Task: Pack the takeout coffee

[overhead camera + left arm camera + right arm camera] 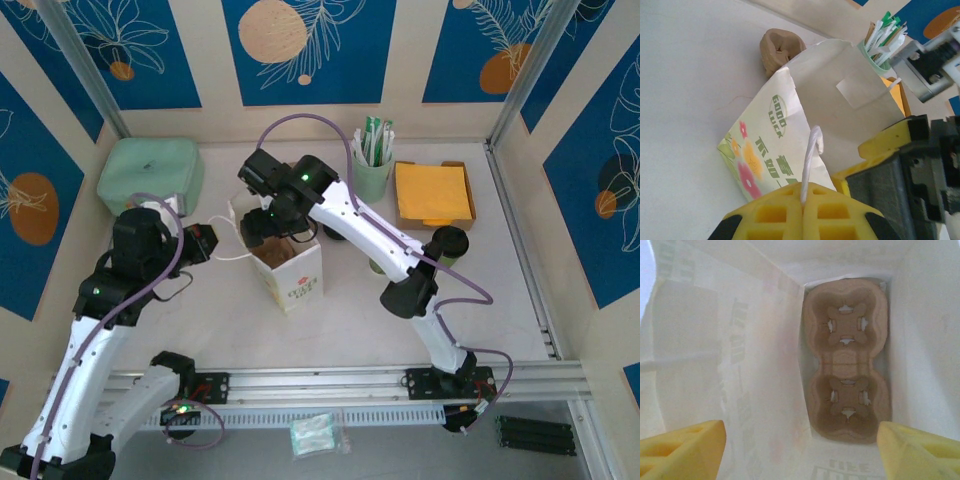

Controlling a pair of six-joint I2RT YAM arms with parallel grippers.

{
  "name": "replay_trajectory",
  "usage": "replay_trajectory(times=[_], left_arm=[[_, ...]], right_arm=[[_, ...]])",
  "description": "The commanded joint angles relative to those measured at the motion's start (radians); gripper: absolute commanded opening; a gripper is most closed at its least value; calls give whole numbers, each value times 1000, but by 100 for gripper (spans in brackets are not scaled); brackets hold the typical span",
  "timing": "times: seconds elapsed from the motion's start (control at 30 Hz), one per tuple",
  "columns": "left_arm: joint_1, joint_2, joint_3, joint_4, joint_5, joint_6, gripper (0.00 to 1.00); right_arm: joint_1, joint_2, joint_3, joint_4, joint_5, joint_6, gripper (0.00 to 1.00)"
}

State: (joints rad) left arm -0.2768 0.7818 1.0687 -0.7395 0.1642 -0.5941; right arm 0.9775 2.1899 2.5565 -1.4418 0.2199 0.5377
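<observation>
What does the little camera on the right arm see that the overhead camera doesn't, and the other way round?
Right wrist camera: the inside of the white paper bag, with a brown cup carrier lying flat on its floor, both holes empty, and the right claw open above it. Overhead camera: the takeout coffee standing outside, right of the bag, the sachet cup behind it, and the left claw pinching the bag's handle. Both: that same bag, one from within, one from outside.

White bag (840, 115) w/ green lettering, pink flowers; brown tray (847, 360); black-lidded takeout coffee (448, 243).
</observation>
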Motion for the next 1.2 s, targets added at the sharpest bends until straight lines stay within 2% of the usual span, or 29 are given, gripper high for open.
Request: replay_trajectory(times=[0.0,0.7,1.07,1.17], left_arm=[[8,4,24,16,-19,13,0],[8,51,77,6,-35,47,4],[8,40,110,-21,-17,57,21],[8,37,124,-30,-5,59,28]], right_arm=[[9,-50,39,-42,-11,-20,79],[46,-136,-17,-55,-10,-53,79],[61,-163,-35,-60,-4,-50,79],[64,-172,-34,-60,1,-49,79]])
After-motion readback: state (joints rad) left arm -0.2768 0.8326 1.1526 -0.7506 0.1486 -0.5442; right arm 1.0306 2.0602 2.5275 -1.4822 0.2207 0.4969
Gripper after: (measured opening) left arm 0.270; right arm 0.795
